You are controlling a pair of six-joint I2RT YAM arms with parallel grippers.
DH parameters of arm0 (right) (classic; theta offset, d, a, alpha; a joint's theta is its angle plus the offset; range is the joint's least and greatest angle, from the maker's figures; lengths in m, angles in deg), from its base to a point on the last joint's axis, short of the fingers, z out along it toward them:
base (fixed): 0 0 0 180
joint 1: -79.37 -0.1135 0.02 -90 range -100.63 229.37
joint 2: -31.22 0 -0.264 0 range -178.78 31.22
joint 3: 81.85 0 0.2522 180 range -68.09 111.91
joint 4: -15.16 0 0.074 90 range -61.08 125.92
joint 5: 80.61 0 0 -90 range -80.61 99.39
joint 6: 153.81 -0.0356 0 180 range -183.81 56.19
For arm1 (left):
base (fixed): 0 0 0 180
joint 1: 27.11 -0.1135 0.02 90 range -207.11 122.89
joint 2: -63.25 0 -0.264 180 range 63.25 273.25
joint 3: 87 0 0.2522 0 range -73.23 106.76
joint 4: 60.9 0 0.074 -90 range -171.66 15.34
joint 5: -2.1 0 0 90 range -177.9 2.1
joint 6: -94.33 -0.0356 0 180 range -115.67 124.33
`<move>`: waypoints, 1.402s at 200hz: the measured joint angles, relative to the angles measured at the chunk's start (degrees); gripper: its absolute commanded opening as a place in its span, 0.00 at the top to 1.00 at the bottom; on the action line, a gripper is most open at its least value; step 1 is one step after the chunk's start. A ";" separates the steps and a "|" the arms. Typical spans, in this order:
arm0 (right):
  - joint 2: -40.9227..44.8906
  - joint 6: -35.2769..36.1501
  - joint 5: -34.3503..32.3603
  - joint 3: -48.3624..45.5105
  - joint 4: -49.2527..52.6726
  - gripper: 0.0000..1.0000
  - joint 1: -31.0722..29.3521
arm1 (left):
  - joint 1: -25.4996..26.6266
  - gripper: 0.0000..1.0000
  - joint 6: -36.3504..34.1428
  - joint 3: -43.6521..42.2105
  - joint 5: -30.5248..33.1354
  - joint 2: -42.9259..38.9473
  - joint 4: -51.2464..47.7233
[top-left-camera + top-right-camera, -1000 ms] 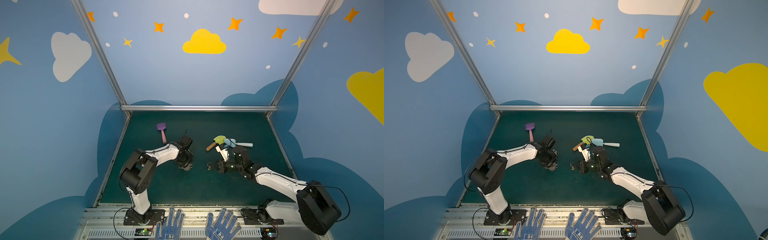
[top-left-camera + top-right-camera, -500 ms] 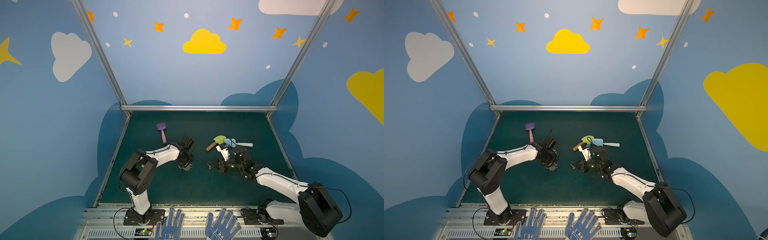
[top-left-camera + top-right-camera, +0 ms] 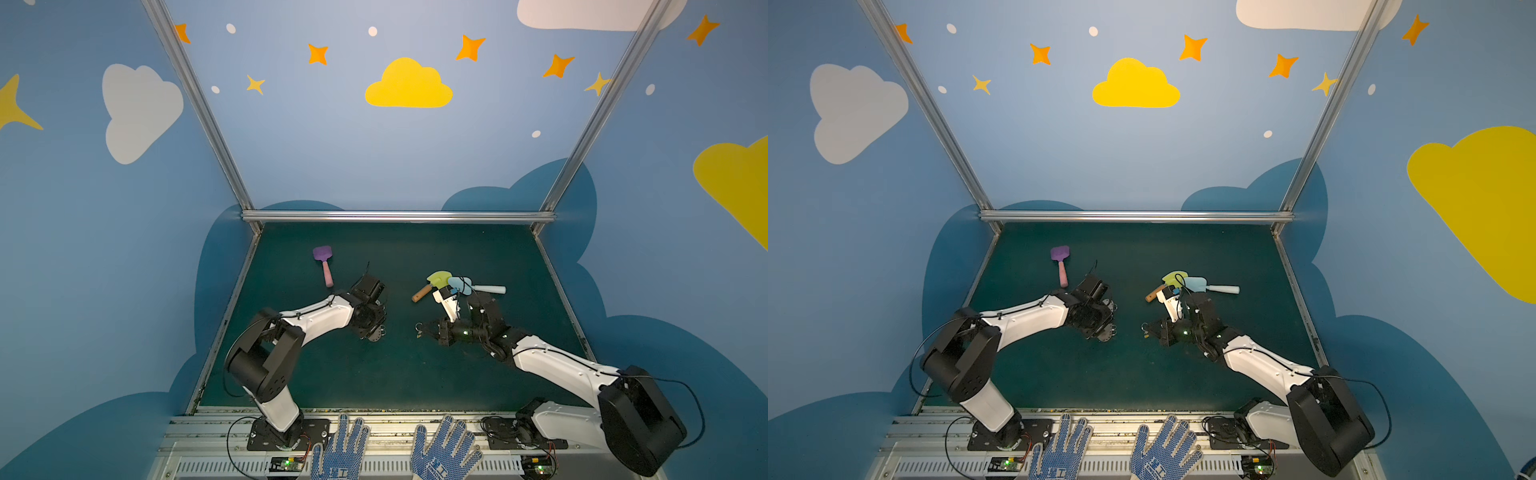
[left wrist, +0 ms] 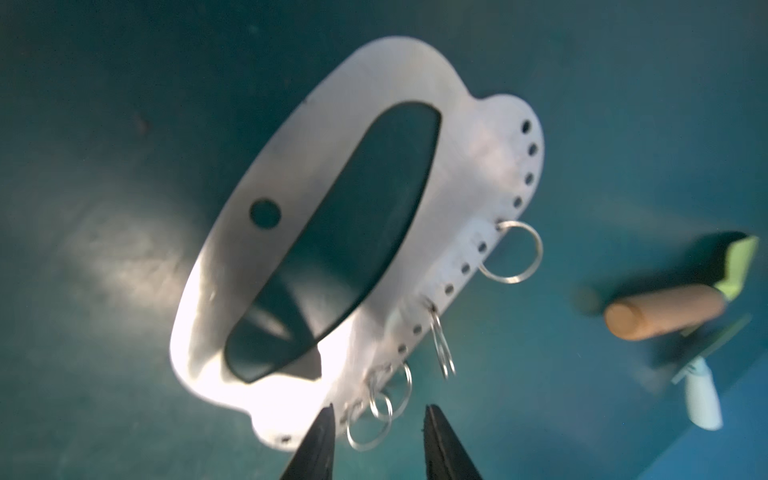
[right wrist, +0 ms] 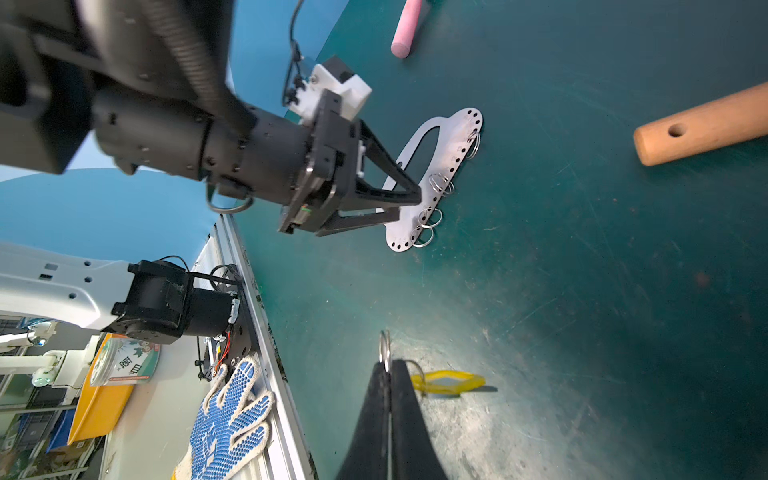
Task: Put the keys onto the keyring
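Pinches the keys [image 5: 446, 382] by their small ring in the clenched right tool [image 5: 388, 365], well right of the keyring [image 4: 469, 174]. Straddles the keyring's ringed edge with the released left tool [image 4: 378, 409], jaws parted. Shows, beyond the keyring, a purple-headed pink shovel [image 3: 323, 262] and, farther right, an orange-handled shovel [image 3: 436, 278] on the green desk [image 3: 374, 374].

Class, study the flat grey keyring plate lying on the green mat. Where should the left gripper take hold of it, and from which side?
Probably the plain solid rim of the keyring, opposite the holed edge carrying the rings. It lies flat, so come from above, with one finger down through the oblong cut-out and the other outside the rim. The left gripper stands open over the ringed end.
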 measured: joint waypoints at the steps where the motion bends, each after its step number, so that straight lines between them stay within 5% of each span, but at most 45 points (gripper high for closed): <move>1: 0.00 0.00 0.00 0.00 0.00 1.00 0.00 | 0.02 0.61 0.02 -0.04 0.00 -0.09 0.02; 251: 2.84 0.17 -0.83 -1.29 0.90 1.00 0.02 | 0.63 0.81 2.36 0.07 1.68 4.92 6.23; 280: 2.82 0.17 -0.81 -1.29 0.87 1.00 0.02 | 0.66 0.78 2.27 0.85 1.57 4.92 5.86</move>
